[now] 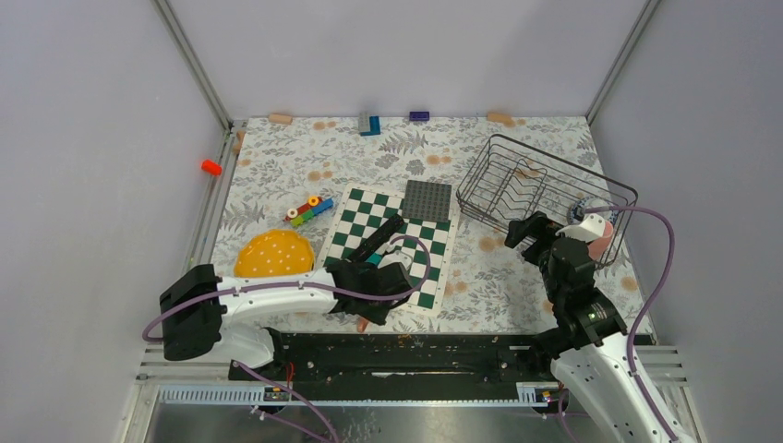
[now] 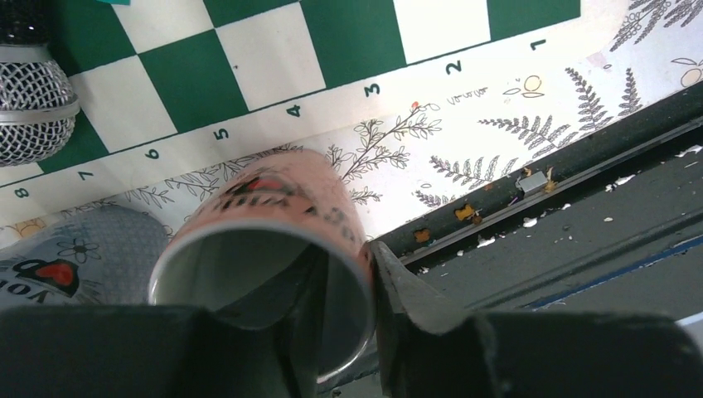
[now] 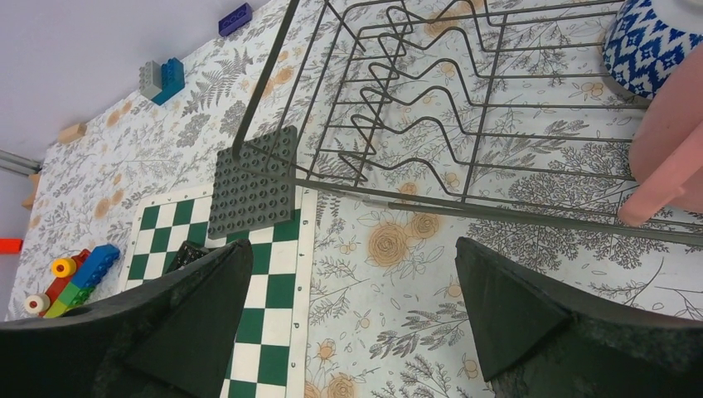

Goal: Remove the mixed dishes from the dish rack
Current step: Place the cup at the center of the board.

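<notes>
My left gripper point(image 2: 348, 249) straddles the rim of a pink mug point(image 2: 273, 215) at the near table edge. One finger is inside the mug with a gap to the wall; the other finger point(image 2: 398, 282) is against the outside. A grey mug point(image 2: 75, 257) stands just left of it. The yellow plate point(image 1: 274, 254) lies on the table at the left. My right gripper point(image 3: 350, 249) hangs open over the cloth in front of the dish rack point(image 1: 545, 185), holding nothing. Inside the rack's right end are a pink mug point(image 3: 671, 141) and a blue-and-white patterned dish point(image 3: 647, 41).
A green-and-white chessboard point(image 1: 392, 245) lies mid-table with a dark grey studded plate point(image 1: 427, 199) and a black microphone point(image 2: 29, 99) on it. Toy blocks point(image 1: 309, 210) sit left of it, with more blocks point(image 1: 369, 122) along the back wall. A black rail point(image 2: 539, 207) runs along the near edge.
</notes>
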Controlling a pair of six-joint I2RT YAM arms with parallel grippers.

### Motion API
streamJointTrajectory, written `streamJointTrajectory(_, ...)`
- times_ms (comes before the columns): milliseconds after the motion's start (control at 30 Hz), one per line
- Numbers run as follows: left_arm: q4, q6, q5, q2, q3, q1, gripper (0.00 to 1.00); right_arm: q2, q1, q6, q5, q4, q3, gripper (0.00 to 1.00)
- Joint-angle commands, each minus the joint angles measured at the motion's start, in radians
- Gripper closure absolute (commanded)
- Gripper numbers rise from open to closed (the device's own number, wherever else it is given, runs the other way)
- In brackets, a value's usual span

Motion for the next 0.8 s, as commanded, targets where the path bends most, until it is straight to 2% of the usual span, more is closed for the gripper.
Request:
streamJointTrajectory(0,-0.029,-0.01,-0.061,0.001,0.06,-0.005,0.71,0.003,0.001,0.007,0.049,0.002,0.037,0.0)
streamJointTrajectory(267,-0.033,0.006,-0.042,-0.026,0.075,-0.005,0.51,0.004,0.001,-0.003,0.055,-0.028,0.05,0.0)
streamJointTrajectory(600,-0.036,0.049,-0.019,-0.145,0.099,-0.01,0.34,0.018,0.001,-0.018,0.02,-0.036,0.057,0.0)
streamJointTrajectory(733,-0.037,0.069,-0.038,-0.211,0.09,-0.011,0.04,0.029,0.001,-0.02,0.018,-0.039,0.062,0.0)
streamJointTrajectory(767,-0.047,0.071,-0.045,-0.226,0.094,-0.01,0.02,0.03,0.001,-0.022,0.019,-0.039,0.062,0.0)
